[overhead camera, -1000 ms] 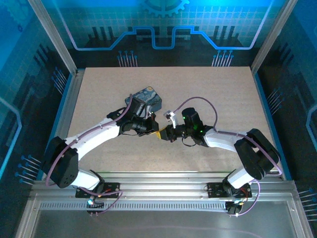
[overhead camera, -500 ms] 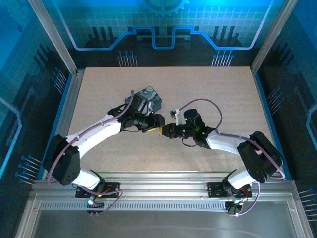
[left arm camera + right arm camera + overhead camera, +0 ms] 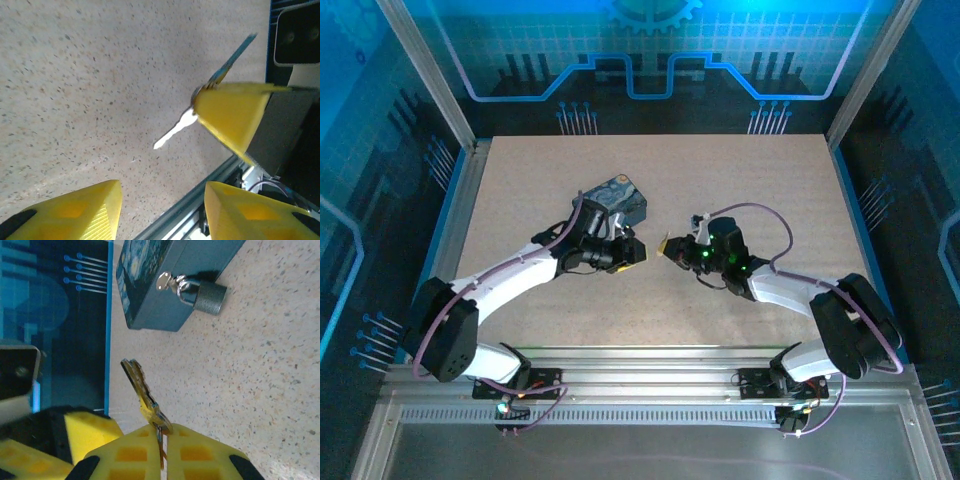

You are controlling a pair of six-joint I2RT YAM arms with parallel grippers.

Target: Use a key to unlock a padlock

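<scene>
Since the earlier frame the two hands had drawn apart, the right hand (image 3: 670,247) having pulled back to the right. The left hand (image 3: 630,250) stood partly open and held nothing, with bare desk (image 3: 75,75) showing between its fingers. The right hand was clamped shut on the head of the key (image 3: 175,131), whose thin, pale silvery blade stuck out free above the desk. The padlock (image 3: 202,295), with a dark-grey body and silvery shackle, was hooked to the front of the tin (image 3: 150,290), apart from the key.
</scene>
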